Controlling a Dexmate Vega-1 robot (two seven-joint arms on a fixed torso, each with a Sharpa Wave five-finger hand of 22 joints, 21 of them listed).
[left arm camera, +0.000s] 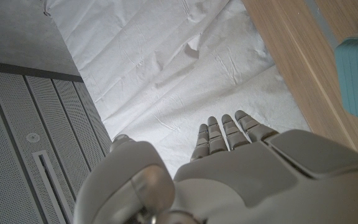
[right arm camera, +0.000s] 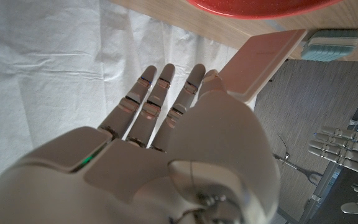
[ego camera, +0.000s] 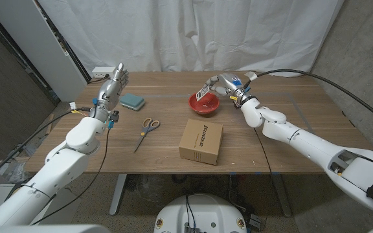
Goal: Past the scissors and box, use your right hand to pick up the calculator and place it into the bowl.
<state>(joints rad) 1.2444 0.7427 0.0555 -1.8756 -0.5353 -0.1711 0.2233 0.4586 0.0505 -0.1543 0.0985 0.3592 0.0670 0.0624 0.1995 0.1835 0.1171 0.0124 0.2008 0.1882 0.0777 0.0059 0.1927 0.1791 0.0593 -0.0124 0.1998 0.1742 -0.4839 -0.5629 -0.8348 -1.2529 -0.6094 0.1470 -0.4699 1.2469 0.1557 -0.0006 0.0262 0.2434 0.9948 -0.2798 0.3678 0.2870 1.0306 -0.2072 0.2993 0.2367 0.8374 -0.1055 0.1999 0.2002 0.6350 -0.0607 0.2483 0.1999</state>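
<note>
Wooden table point(ego camera: 283, 145), white curtain behind. We list: calculator point(ego camera: 204, 91), pinched in the right hand point(ego camera: 224, 84), tilted over the red bowl point(ego camera: 204, 103); cardboard box point(ego camera: 201, 141); scissors point(ego camera: 147, 130); teal sponge point(ego camera: 132, 101); left hand point(ego camera: 110, 89), raised, fingers extended, holding nothing.
</note>
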